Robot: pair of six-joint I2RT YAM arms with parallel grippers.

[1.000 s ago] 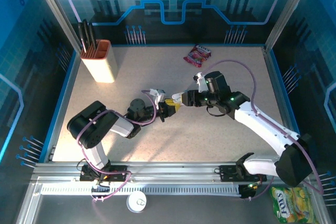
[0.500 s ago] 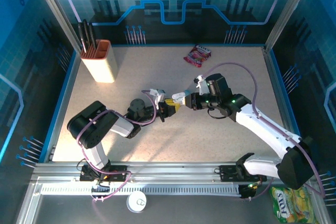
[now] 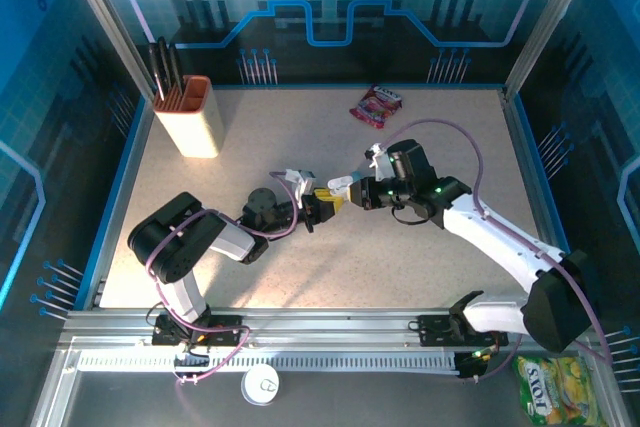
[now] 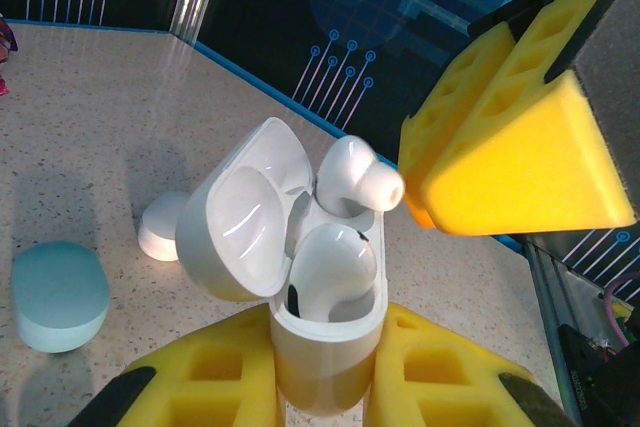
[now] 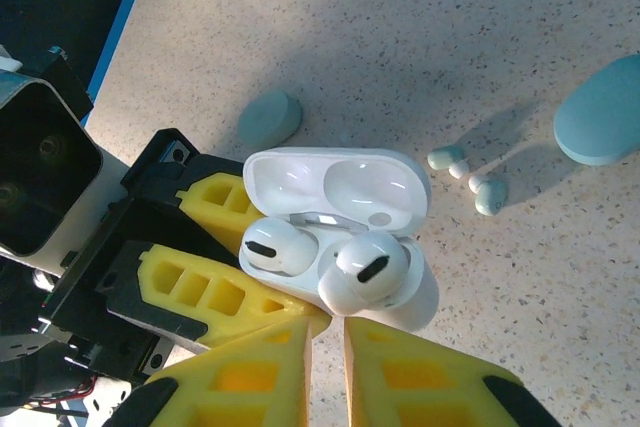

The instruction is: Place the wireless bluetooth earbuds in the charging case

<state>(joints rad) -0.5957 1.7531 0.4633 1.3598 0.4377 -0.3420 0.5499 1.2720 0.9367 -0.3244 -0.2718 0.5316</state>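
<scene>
My left gripper (image 4: 322, 387) is shut on the body of a white charging case (image 4: 240, 217), which it holds upright with the lid open. One white earbud (image 4: 335, 267) sits in its socket. A second white earbud (image 4: 355, 179) stands higher, part way into the other socket. My right gripper (image 5: 328, 332) hovers just over that raised earbud (image 5: 365, 272), its yellow fingers (image 4: 500, 157) almost together with nothing between them. In the top view the left gripper (image 3: 316, 209) and right gripper (image 3: 342, 187) meet at mid-table. Two light-blue earbuds (image 5: 470, 177) lie loose on the table.
Light-blue cases (image 5: 270, 117) (image 5: 602, 115) lie near the held case, and a small white piece (image 4: 160, 229) rests beside one of them (image 4: 60, 297). A knife block (image 3: 190, 117) stands back left. A red packet (image 3: 376, 105) lies at the back.
The right gripper has edged a little left and lower toward the held case. The left arm has stayed still.
</scene>
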